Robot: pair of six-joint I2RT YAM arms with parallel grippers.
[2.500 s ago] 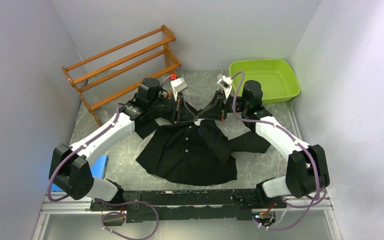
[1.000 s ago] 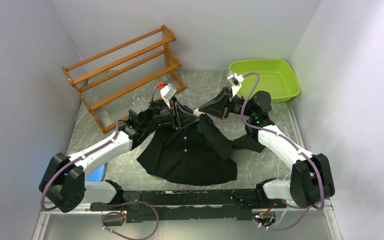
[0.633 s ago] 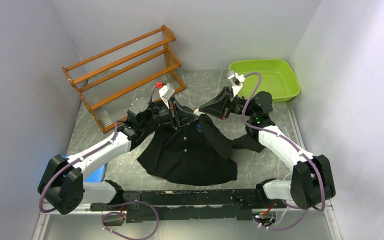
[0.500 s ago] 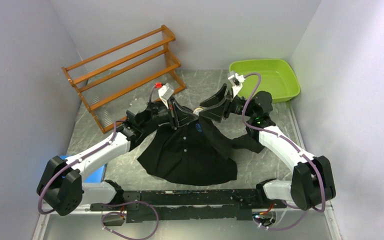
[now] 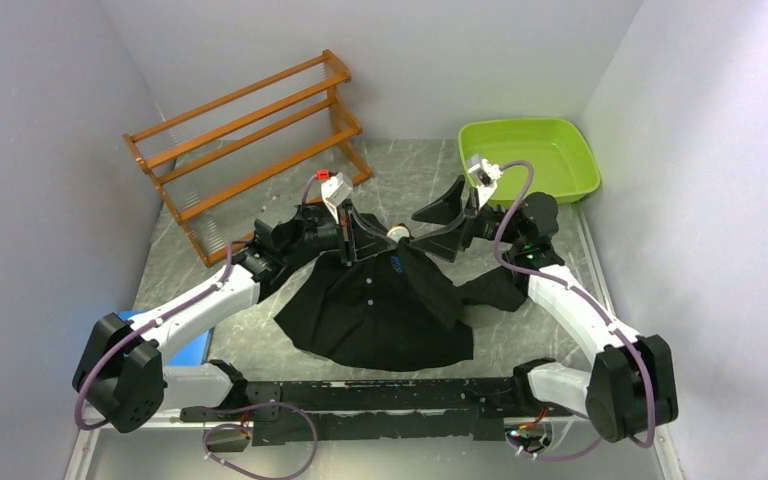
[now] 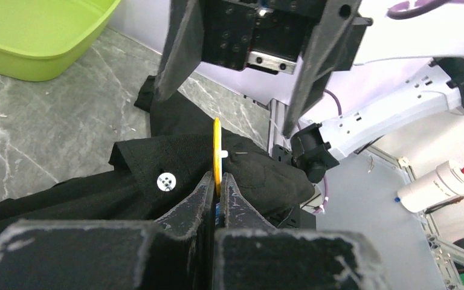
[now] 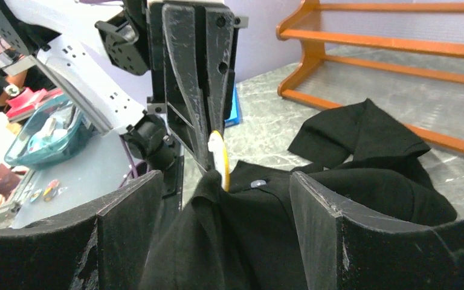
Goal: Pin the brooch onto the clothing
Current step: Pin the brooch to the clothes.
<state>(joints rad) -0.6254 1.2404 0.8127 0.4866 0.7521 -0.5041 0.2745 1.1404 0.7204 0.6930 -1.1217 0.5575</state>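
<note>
- Left fingers [image 6: 212, 188]: shut tight on the brooch [image 6: 217, 145], a yellow disc held edge-on with its white back fitting facing away from the button [image 6: 166, 180].
- Right fingers [image 7: 314, 229]: spread wide and holding nothing. One sits either side of the brooch, above the shirt [image 5: 380, 310] and clear of it.
- Shirt: spread on the surface [image 6: 36, 121], front up. The collar end is drawn up into a peak that meets the left fingertips.
- Brooch: at the shirt's collar end, just above the top button, with its lower edge against the fabric.
- Step: I'd say the attach itself, with the brooch presented at the cloth. Can't tell whether the pin is through the fabric or the catch is shut.
- Next move, as I read it:
  - left keeps the disc clamped and steady
  - right comes in on the shirt fold beside the brooch to brace the cloth
  - the pin needs a taut fold to bite, and slack fabric will just push away
</note>
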